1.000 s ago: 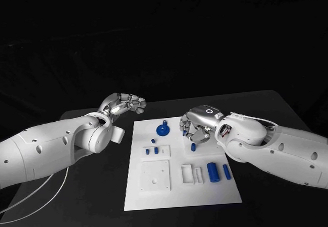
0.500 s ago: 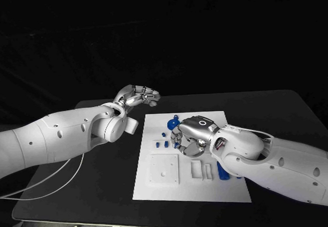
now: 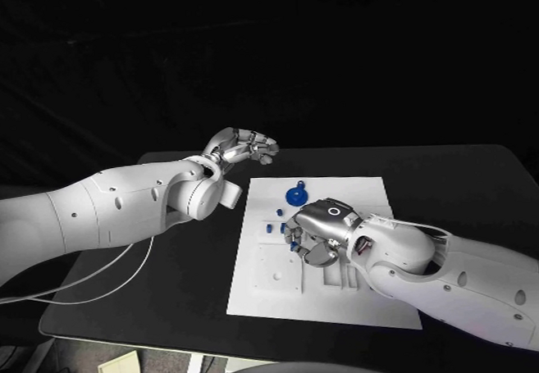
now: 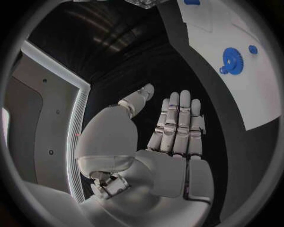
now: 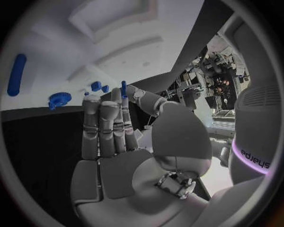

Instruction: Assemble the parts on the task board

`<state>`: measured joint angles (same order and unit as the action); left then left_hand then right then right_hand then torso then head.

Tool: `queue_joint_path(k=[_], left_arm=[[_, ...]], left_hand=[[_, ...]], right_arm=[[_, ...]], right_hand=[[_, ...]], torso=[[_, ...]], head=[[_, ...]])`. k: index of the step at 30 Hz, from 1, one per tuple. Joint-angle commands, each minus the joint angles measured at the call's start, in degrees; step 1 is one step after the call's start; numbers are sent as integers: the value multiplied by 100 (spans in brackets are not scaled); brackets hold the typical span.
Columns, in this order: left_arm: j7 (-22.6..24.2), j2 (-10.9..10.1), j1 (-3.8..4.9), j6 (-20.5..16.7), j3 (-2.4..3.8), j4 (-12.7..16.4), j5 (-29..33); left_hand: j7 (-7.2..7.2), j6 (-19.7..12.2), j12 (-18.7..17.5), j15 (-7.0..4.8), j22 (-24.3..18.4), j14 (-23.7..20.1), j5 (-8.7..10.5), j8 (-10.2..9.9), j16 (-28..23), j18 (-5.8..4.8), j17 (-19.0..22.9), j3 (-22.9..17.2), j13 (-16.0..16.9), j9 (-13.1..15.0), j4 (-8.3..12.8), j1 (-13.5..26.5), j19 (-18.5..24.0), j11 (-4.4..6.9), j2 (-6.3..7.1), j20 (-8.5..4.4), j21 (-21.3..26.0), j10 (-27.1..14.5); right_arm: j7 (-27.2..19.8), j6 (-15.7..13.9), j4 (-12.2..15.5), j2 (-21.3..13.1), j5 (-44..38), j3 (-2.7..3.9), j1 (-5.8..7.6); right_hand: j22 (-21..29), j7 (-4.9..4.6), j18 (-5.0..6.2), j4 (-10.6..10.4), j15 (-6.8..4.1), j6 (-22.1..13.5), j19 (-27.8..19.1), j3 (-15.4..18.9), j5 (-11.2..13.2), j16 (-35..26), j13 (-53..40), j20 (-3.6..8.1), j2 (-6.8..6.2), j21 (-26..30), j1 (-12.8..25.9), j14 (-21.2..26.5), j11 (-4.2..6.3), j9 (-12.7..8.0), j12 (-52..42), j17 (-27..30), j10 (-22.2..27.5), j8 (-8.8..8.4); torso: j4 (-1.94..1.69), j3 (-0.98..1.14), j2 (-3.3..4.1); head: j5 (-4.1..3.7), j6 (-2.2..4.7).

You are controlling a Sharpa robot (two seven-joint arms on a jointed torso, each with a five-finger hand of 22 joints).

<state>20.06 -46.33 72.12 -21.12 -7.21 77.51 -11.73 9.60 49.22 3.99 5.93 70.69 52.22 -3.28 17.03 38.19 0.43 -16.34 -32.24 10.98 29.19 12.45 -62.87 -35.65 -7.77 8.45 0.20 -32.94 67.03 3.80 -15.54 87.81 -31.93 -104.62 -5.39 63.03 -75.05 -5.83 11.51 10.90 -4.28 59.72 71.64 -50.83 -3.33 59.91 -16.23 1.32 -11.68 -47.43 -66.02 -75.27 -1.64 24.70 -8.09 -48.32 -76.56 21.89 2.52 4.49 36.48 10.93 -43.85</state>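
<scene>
Left robot hand: the left robot hand [image 3: 244, 145] hovers over the black table [image 3: 178, 263], just off the task board's far-left corner, fingers straight and side by side, holding nothing.
Right robot hand: the right robot hand [image 3: 315, 232] is low over the middle of the task board [image 3: 273, 297], pinching a thin blue pin [image 5: 123, 88] between thumb and a fingertip.
Parts: a blue gear [image 3: 296, 194] lies near the board's far edge; small blue pieces [image 3: 275, 228] sit just beside the right robot hand.
</scene>
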Motion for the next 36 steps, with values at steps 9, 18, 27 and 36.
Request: queue_joint_path(k=[9, 18, 27, 36], left_arm=[[55, 26, 18, -37, 6, 3, 48], [52, 35, 18, -29, 6, 7, 48], [50, 46, 18, -23, 6, -4, 48], [43, 51, 18, -6, 6, -12, 48]], left_hand=[[-5, -33, 4, -1, 10, 24, -17, 41, -33, 100, -10, 18, -10, -10, -31, 14, -30, 24, -29, 0, 36, -30], [-5, -33, 5, -1, 11, 25, -17, 42, -38, 100, -15, 17, -10, -11, -32, 13, -31, 24, -28, 0, 39, -30], [-5, -34, 4, -1, 12, 25, -17, 43, -43, 100, -19, 16, -11, -12, -33, 13, -32, 23, -26, 0, 42, -31], [-4, -37, 4, 0, 13, 26, -17, 43, -50, 100, -25, 17, -11, -14, -35, 14, -34, 23, -25, 0, 45, -33]], right_arm=[[48, 94, -112, 95, -373, -46, -66], [47, 107, -163, 149, -374, -101, -115], [76, 160, -241, 215, -403, -109, -209], [93, 234, -284, 232, -428, -112, -228]], right_hand=[[-110, -20, 349, 30, -25, 15, -10, 7, -24, 38, -13, 46, 38, -44, -7, 3, -22, 10, 41, 7, -35, 25], [-110, -20, 349, 35, -26, 16, -11, 9, -24, 39, -19, 46, 39, -48, -6, 2, -22, 12, 43, 8, -37, 25], [-109, -20, 349, 39, -26, 16, -11, 9, -28, 41, -25, 46, 43, -52, -6, 1, -21, 14, 45, 9, -38, 24], [-108, -21, 349, 42, -26, 15, -12, 9, -31, 42, -30, 46, 47, -54, -5, 1, -21, 15, 47, 10, -37, 23]], torso=[[-6, 0, -1], [-6, -10, 1], [-6, -9, 4], [-6, -7, 2]], head=[[131, -105], [180, -142], [257, -134], [283, -176]])
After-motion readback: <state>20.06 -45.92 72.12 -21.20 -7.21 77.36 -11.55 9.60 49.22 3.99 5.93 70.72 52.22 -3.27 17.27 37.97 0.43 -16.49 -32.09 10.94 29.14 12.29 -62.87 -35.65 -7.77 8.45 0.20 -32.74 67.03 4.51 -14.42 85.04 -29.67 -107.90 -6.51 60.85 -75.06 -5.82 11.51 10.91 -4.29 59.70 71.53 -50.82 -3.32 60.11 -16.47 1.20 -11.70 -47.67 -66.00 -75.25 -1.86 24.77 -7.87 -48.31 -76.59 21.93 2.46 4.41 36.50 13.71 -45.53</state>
